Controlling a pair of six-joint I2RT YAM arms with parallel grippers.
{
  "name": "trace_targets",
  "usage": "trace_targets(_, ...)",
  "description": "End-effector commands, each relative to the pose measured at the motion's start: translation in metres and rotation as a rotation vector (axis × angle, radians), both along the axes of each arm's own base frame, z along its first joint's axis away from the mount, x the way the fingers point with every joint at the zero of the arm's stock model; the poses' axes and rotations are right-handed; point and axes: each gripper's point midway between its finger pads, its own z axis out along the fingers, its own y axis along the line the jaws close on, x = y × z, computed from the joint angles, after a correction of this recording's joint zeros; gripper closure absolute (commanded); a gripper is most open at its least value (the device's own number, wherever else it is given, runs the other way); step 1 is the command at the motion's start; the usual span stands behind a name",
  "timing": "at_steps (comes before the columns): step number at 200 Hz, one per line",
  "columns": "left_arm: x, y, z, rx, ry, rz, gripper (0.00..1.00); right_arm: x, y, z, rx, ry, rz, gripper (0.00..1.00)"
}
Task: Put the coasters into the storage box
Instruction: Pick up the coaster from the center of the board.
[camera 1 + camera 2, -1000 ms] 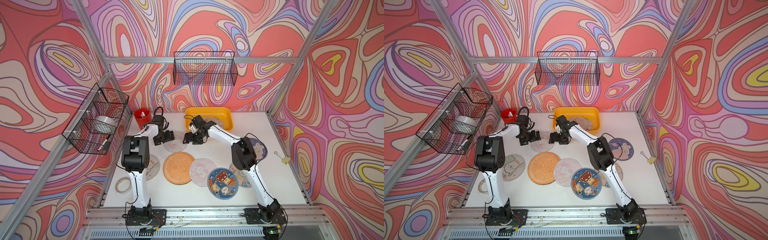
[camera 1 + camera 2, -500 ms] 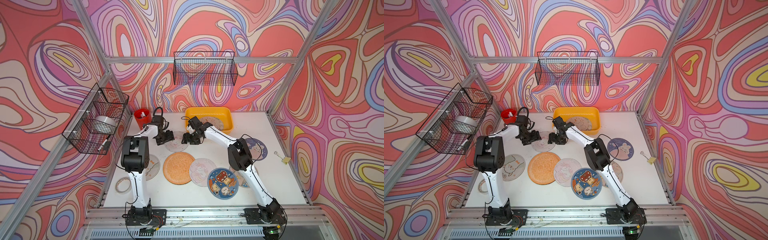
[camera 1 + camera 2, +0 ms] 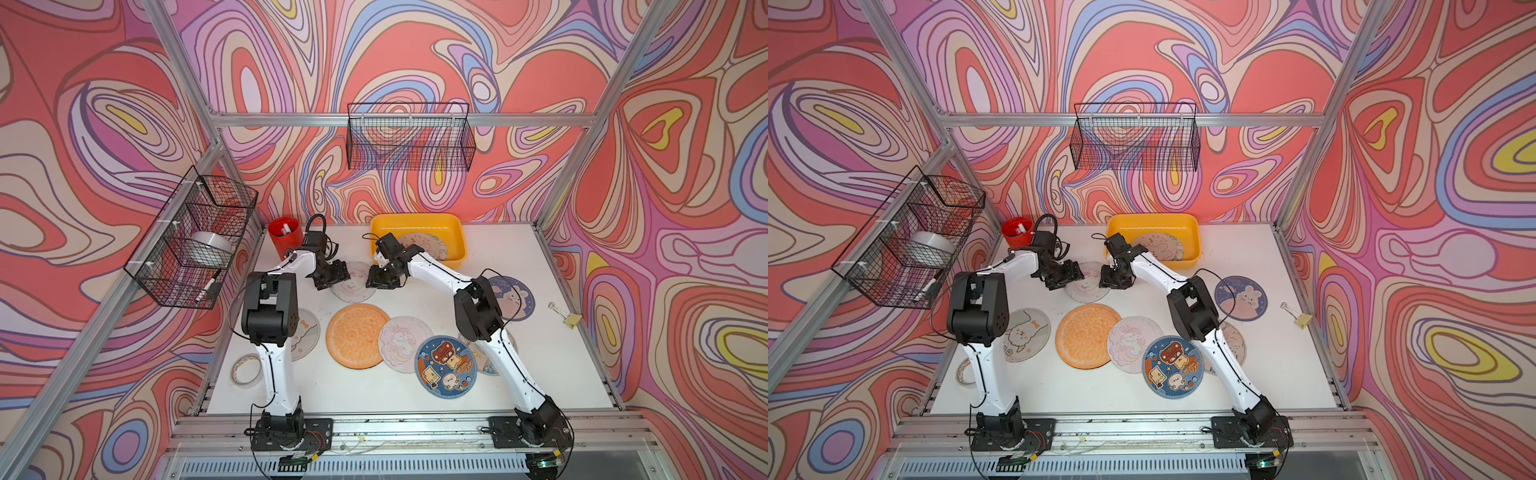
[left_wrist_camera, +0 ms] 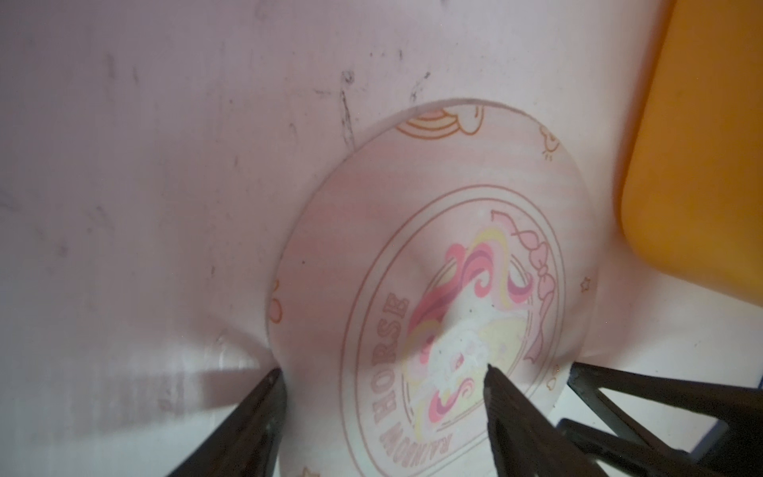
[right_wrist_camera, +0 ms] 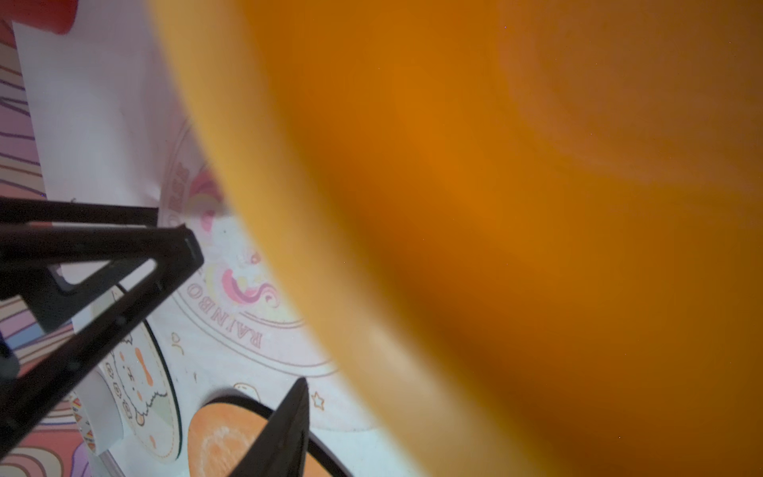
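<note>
While the pale round unicorn-print coaster (image 3: 353, 291) is lying flat on the white desk (image 3: 374, 395), just beside the shallow yellow plastic storage box (image 3: 415, 219), we are working at its opposite edges. Our left pincer (image 4: 383, 369) is standing spread, one finger on the print, one off the rim. Our right pincer (image 3: 381, 281) is partly spread. A second pale printed coaster (image 3: 428, 246) is lying inside the box.

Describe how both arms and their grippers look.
The left arm and right arm have slim white links, bulky black joint housings and black bases. Thin black cables loop along them. The black left gripper and right gripper end in tapered, open-frame fingers.
</note>
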Motion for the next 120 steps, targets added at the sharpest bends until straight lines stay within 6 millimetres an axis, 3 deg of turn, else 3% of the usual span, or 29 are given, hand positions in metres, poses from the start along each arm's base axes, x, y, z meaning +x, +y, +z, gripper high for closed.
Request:
trace_targets(1, -0.018, -0.005, -0.011, -0.029, 0.066, -0.004, 0.27, -0.007, 0.005, -0.025, -0.016, 0.037, 0.011, 0.58)
trace_targets(42, -0.016, -0.005, -0.008, -0.026, 0.056, -0.001, 0.44, -0.007, 0.004, -0.024, -0.017, 0.035, 0.015, 0.58)
trace_targets(91, -0.014, 0.000, -0.001, -0.005, 0.038, 0.009, 0.86, -0.007, 0.005, -0.015, -0.008, 0.014, 0.020, 0.56)
trace_targets(120, -0.011, 0.001, 0.016, -0.003, 0.005, 0.004, 1.00, -0.009, 0.003, 0.001, 0.006, -0.009, 0.031, 0.48)
